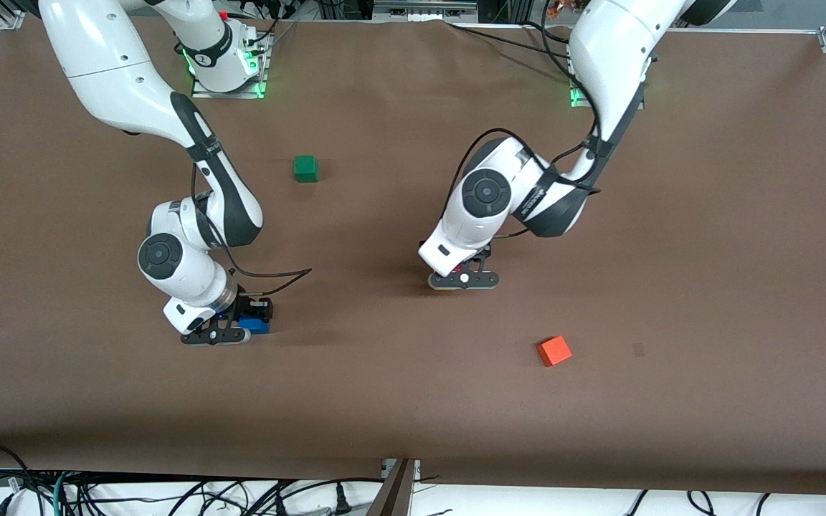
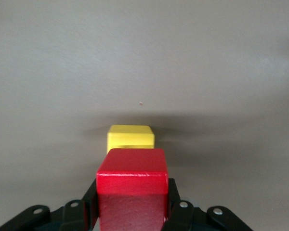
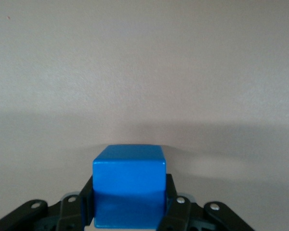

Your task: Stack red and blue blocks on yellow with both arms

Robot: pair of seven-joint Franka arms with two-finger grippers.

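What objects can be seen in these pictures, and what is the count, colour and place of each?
red block: 1, deep red, between the left pincer's fingers, just above the yellow block.
yellow block: 1, yellow, on the table under the left pincer; hidden in the front view.
blue block: 1, bright blue, between the right pincer's fingers, low at the table.
green cube: 1, green, on the table, farthest from the front camera.
orange cube: 1, orange, on the table, nearest the front camera, toward the left arm's end.
table: 1, brown.
left pincer: 1, black, shut on the red block.
right pincer: 1, black, shut on the blue block.
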